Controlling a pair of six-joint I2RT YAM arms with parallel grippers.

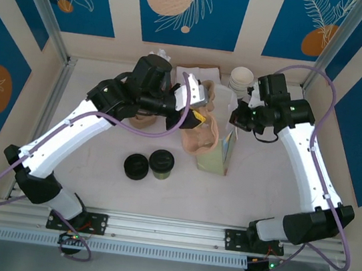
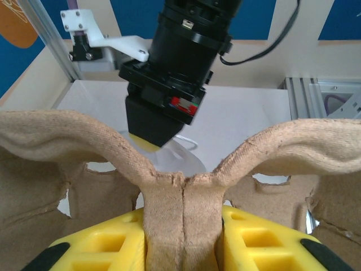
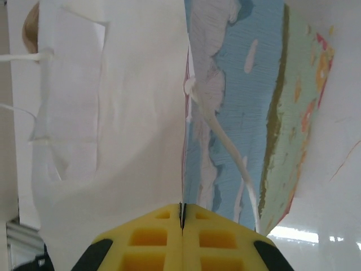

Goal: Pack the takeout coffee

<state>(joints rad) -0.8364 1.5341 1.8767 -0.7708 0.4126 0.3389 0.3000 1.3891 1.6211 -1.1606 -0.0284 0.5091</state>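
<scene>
**While both arms grip packaging, the coffee cup (image 1: 161, 164) stands apart**

Between its fingers the left gripper (image 2: 183, 228) pinches the middle ridge of the pulp cup carrier (image 2: 62, 141). Pressed together, the right gripper (image 3: 181, 217) nips the edge of the paper bag (image 3: 113, 113). On the table (image 1: 93, 184), the coffee cup stands just beside a pile of lids (image 1: 136, 166).

The left pincer (image 2: 183, 237) clamps partway closed; the right pincer (image 3: 181, 217) has its tips pressed together.

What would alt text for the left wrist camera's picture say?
Two yellow jaws pinch the upright centre ridge of a brown pulp cup carrier. Beyond it, the right arm's black wrist hangs over the white table.
</scene>
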